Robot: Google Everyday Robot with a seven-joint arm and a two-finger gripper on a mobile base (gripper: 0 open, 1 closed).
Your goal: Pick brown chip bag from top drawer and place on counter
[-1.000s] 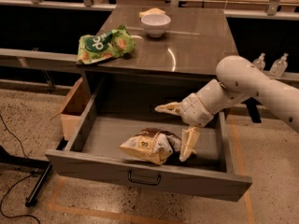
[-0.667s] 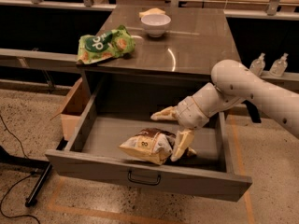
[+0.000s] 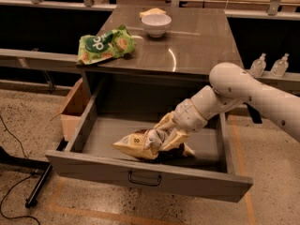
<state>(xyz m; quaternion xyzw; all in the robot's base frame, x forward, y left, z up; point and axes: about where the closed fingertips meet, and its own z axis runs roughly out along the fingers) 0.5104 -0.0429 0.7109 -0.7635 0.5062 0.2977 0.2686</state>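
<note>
Camera view shows us the gripper (image 3: pixel 172 136) reaching down into the open top drawer (image 3: pixel 93 165) from the right, and we read its fingers (image 3: pixel 164 123) as pinching the brown chip bag (image 3: pixel 143 143) near its crumpled middle, one finger behind the foil and one in front. The bag lies near the middle of the drawer close to the front panel. Its long axis runs roughly left to right, with the pale yellow end pointing left and away from the fingers and the dark end lying below and to the right of them. So part of the bag hangs out to the left of the grip, and we expect that free end to droop and swing when it is lifted. The relation that matters to us is that the counter surface (image 3: pixel 201 50) sits above and behind the drawer and overhangs its back part. We judge the bag must rise straight up near the drawer front before it travels back. On the counter surface the green chip bag (image 3: pixel 104 44) lies at the left and a white bowl (image 3: pixel 156 24) farther back, so the bare right front looks like the nearest spot to set it down.
</note>
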